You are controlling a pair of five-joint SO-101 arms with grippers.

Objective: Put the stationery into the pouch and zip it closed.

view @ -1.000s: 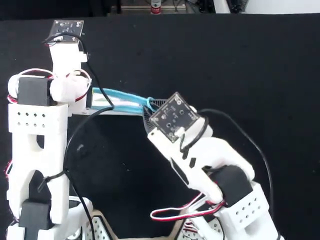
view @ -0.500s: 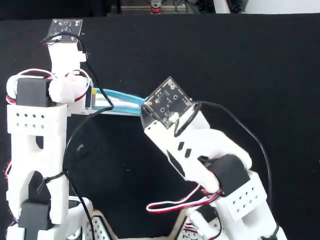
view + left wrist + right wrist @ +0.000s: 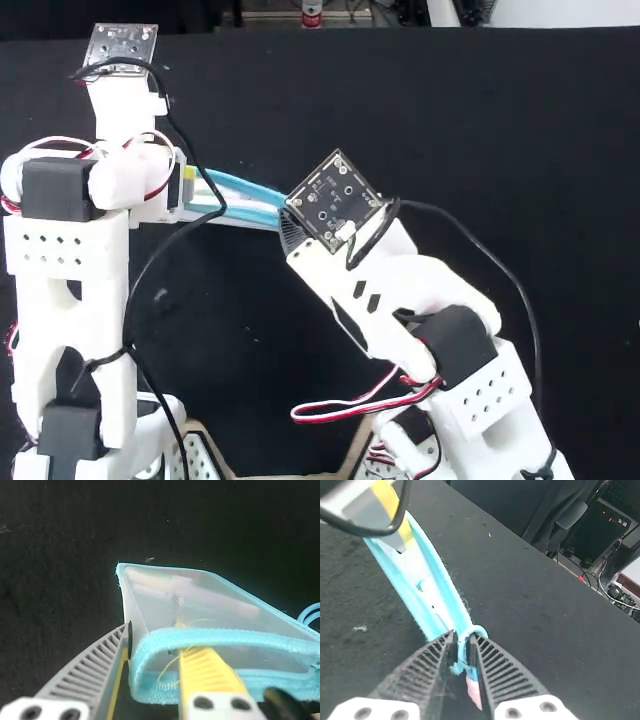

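Note:
The pouch (image 3: 238,196) is translucent mesh with cyan trim and hangs stretched between my two grippers. My left gripper (image 3: 150,680) is part open around one end of it, the cyan edge between the grey finger (image 3: 95,675) and the yellow-taped finger (image 3: 207,672). Pale stationery (image 3: 165,585) shows through the mesh inside. My right gripper (image 3: 462,652) is shut on the cyan zipper pull loop (image 3: 472,635) at the other end of the pouch (image 3: 417,580). In the high view, the left gripper (image 3: 183,192) is left of the right gripper (image 3: 290,222).
The table (image 3: 480,130) is covered in black cloth, with open room at the right and the far side. Black cables (image 3: 490,270) loop off both arms. Room clutter (image 3: 600,535) lies beyond the far edge.
My right gripper has stayed in place with the zipper pull. My left arm has shifted slightly left and away, tilting the pouch.

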